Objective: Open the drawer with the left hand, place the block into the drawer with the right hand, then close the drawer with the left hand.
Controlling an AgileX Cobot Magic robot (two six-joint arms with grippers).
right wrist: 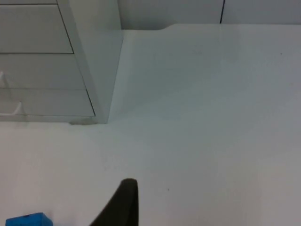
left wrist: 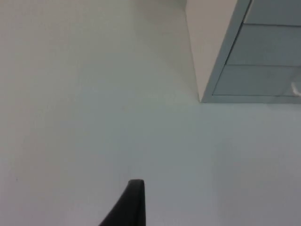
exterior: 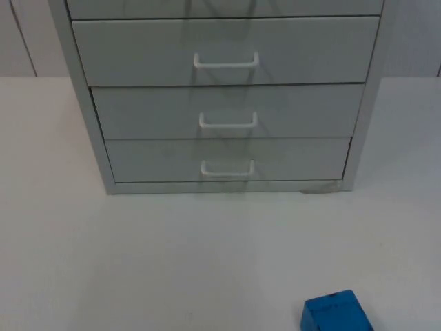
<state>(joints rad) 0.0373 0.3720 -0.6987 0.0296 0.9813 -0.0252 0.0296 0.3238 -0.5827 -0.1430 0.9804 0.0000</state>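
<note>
A grey drawer cabinet [exterior: 227, 103] stands at the back of the white table, all its drawers shut. White handles sit on the upper [exterior: 226, 62], middle [exterior: 228, 123] and lowest drawer [exterior: 227, 169]. A blue block [exterior: 336, 314] lies on the table near the front edge, right of centre. My left gripper [left wrist: 134, 205] hangs over bare table, well off the cabinet's [left wrist: 254, 61] front left corner. My right gripper [right wrist: 123, 205] hangs above the table on the cabinet's [right wrist: 42, 61] right side, with the block [right wrist: 28, 220] well below it, off to its left.
The white table [exterior: 138, 262] stretches wide in front of the cabinet and on both sides of it. A grey partition wall [right wrist: 188, 12] closes off the back.
</note>
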